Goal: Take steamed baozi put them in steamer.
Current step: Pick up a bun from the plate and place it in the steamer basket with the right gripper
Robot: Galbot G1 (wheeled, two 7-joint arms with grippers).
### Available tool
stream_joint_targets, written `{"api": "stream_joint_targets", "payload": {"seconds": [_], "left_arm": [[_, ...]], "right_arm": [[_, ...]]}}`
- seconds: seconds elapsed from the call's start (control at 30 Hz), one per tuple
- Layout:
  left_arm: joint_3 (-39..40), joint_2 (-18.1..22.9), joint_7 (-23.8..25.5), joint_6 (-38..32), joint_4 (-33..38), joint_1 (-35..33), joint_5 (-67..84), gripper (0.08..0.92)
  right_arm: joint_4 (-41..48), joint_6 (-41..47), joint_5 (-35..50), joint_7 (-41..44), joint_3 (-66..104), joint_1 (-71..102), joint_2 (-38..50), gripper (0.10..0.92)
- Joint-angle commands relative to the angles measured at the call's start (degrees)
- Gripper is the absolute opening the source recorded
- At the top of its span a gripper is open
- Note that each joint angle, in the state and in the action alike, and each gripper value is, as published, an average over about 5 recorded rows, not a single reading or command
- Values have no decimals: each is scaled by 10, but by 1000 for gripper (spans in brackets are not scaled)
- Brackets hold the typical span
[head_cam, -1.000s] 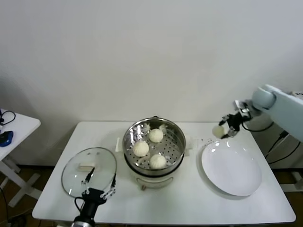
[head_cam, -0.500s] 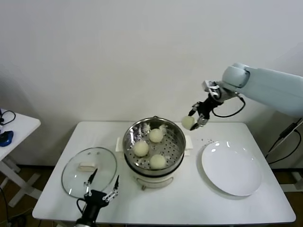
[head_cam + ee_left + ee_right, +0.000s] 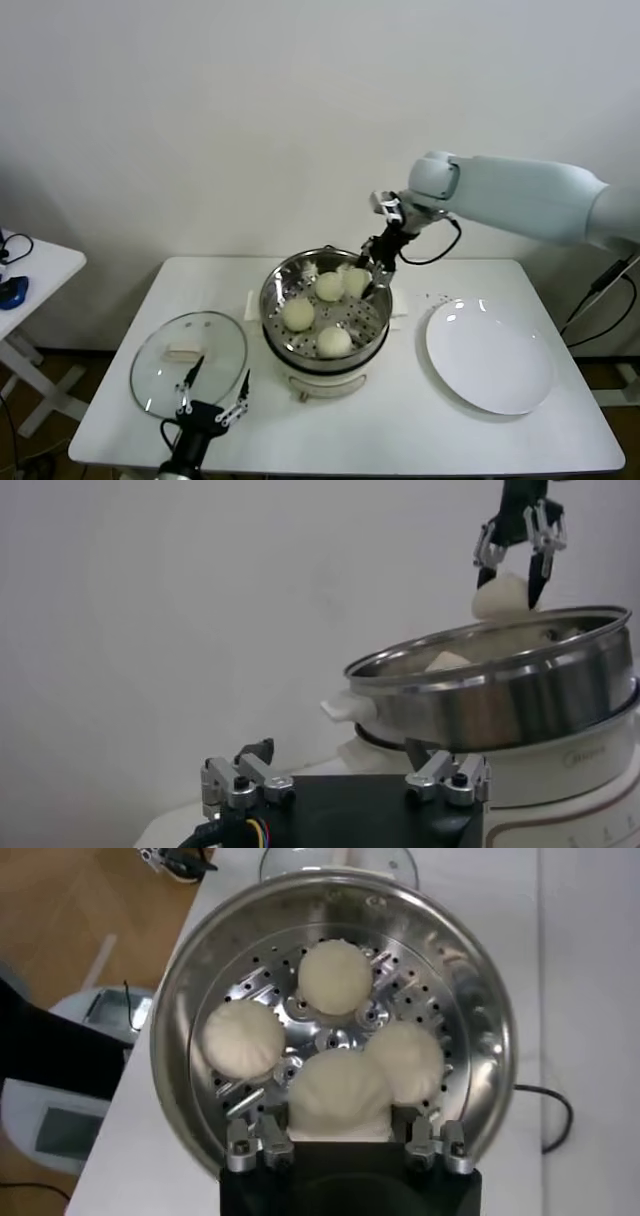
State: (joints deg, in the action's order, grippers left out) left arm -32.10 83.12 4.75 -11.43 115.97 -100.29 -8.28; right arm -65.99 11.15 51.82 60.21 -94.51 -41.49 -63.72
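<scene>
the right gripper (image 3: pixel 372 277), clenched on the fourth baozi (image 3: pixel 356 281), hangs over the steamer (image 3: pixel 290 275)'s far side, bare floor directly beneath; left gripper (image 3: pixel 212 398) idles released.

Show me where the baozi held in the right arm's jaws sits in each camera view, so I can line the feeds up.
Head view: the held baozi hangs in the right gripper, over the steamer's back right part.
Left wrist view: held baozi far off, just above the steamer rim.
Right wrist view: held baozi close up, above the steamer floor.
Shared landmark: the shiny steamer rim.
</scene>
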Motion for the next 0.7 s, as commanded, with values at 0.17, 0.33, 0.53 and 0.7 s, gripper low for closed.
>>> {"api": "stream_joint_targets", "payload": {"seconds": [0.17,0.33,0.53,0.7], "left_arm": [[1,0,0,1,-4,1,1,823],[1,0,0,0,-7,1,2,823],[2,0,0,2,-8,6,3,823],[3,1,0,2,-8,5,3,823]], "right_arm": [[17,6,-27,-10,-16,47,-27,662],[30,4,-34,-10,-14,52,-29,662],[38,4,-36,-12,-10,54,-37,665],[41,3,-39,-12,-9,55,-37,670]]}}
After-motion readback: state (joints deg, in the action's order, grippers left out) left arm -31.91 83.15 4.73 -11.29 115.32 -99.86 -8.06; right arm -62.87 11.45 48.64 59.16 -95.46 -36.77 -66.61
